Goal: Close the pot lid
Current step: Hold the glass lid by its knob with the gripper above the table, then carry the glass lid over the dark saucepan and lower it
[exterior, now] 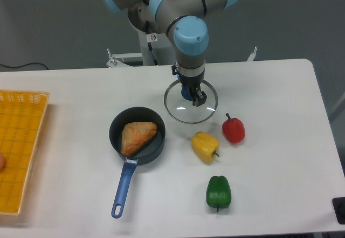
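Gripper (192, 95) points straight down over the centre of the lid (191, 102), fingers closed around the blue knob. Whether the lid rests on the table or is raised off it cannot be told from this view. The lid sits level, its metal rim visible all round, up and to the right of the pot (137, 133) and apart from it. Pot stands uncovered, a triangular golden pastry (137, 137) inside, blue handle pointing toward the front edge of the table. Right of the pot: yellow pepper (205, 147), red pepper (233, 130) just below the lid's right edge, green pepper (218, 192) nearer the front. Yellow basket (21, 141) at the left edge.
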Motion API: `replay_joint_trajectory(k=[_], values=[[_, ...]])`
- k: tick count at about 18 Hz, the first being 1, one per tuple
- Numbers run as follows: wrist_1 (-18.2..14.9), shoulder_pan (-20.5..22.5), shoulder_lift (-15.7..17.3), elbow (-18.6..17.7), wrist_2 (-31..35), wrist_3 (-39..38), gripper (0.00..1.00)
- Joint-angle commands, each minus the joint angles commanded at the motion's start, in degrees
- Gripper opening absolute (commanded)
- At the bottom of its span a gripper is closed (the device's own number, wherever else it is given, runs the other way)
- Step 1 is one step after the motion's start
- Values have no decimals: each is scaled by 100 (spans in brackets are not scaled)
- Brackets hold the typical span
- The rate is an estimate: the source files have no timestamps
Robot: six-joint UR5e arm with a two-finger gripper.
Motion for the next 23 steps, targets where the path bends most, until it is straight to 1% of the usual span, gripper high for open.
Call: replay_joint_trajectory(k=[4, 6, 8, 10, 15, 17, 23], values=[[-70, 0, 9, 70, 0, -9, 55], [-280, -17, 0, 210, 0, -17, 55], [-579, -26, 0, 404, 9, -114, 55], [-703, -61, -9, 518, 9, -167, 55], [-660, -149, -35, 572, 9, -439, 55], [-625, -333, -70, 589, 0, -614, 55], [-624, -667, -202, 756, -9, -1177, 55]])
